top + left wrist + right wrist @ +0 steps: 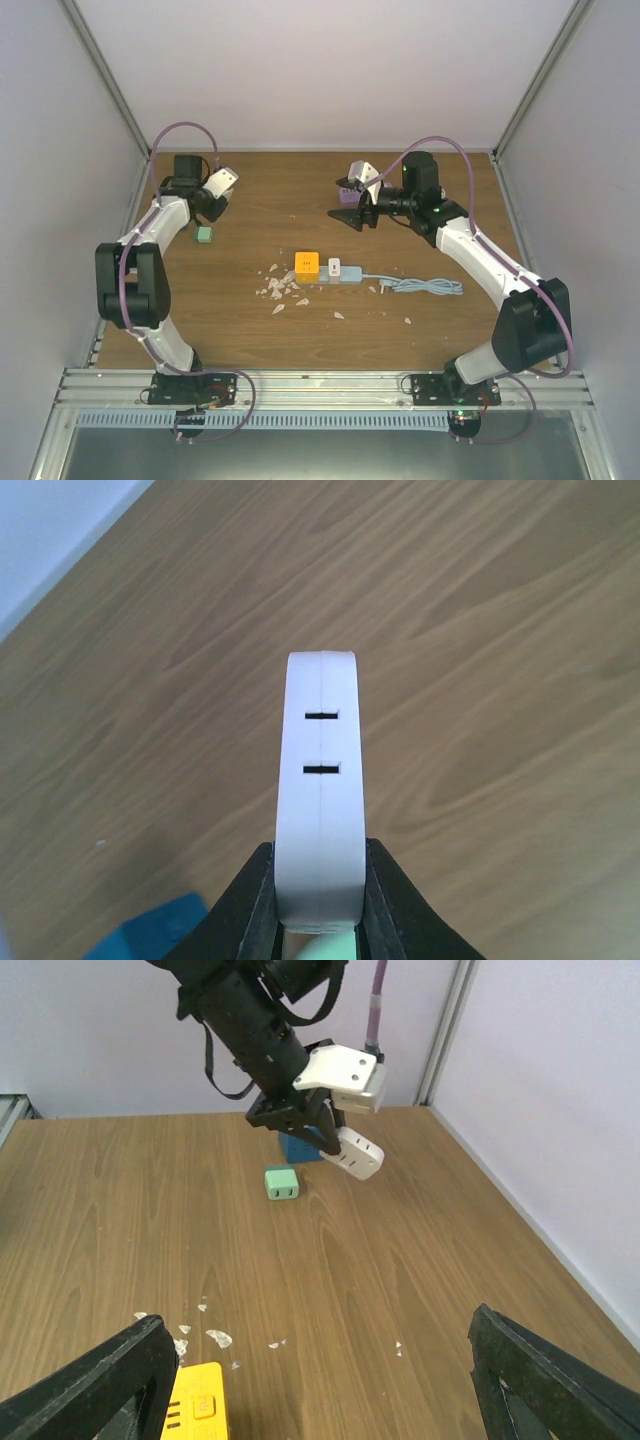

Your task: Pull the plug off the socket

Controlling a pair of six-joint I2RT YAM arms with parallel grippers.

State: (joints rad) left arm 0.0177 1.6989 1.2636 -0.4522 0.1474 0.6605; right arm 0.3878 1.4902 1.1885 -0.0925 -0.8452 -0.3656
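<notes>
While the left hand (320,910) clamps a white plug (320,770), the right hand (348,201) gapes empty above the table (450,325) (wood, crumb-flecked).

Two robot arms, two grippers, left gripper (320,865), right gripper (350,200), one power strip (352,276), one cable (430,286), six plug blocks, one orange plug (306,264), one small white plug (334,267), one green plug (204,234), one blue block (297,1148), one purple block, one large white plug (320,780), about a dozen white flakes (280,290).
</notes>
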